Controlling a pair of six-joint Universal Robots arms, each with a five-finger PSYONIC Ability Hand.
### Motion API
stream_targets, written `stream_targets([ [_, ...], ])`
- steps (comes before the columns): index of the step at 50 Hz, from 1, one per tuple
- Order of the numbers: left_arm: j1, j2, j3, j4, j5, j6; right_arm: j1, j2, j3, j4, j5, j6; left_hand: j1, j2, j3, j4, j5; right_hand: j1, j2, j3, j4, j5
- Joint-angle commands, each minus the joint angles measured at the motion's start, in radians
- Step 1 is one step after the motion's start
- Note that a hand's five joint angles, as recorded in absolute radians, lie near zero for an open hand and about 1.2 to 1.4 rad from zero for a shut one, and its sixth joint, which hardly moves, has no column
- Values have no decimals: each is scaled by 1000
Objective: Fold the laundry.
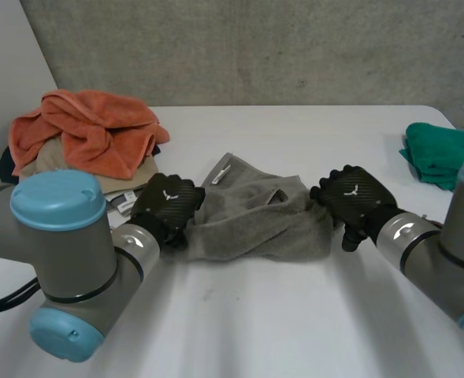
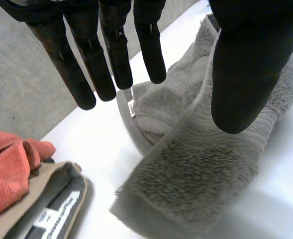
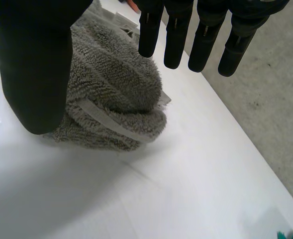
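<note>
No words can be read. The white label point(image 2: 59, 209) on the tan garment point(image 2: 24, 201) carries dark print (too small to read). A white emblem marks the back of the left hand point(image 1: 168, 203) and the right hand point(image 1: 356, 193).

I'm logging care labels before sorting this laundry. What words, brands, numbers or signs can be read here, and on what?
No text is readable.
On the beige garment, a sewn label: printed lines, too blurred to read.
On the grey towel, a white tag: no legible text.
On the back of the left hand and the right hand: a white mark, too small to read.
</note>
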Motion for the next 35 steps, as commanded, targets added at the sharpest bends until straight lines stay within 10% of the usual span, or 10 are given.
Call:
stream_targets([
  [1,35,-5,-48,-7,-2,-1,-62,-37,-61,142,-46,22,83,85,84,88,95,20,16,22,32,54],
  [16,69,-44,-36,-8,4,-1,-90,55,-359,302,-113,-102,113,115,113,117,124,26,22,28,38,60],
  [25,60,-99,18,-14,6,-1,-81,265,-543,398,-236,-268,793,795,793,798,804,55,51,58,67,89],
  [35,65,-100,44,-21,1,2,-69,480,-732,437,-250,-283,793,796,794,798,805,404,400,406,416,438],
])
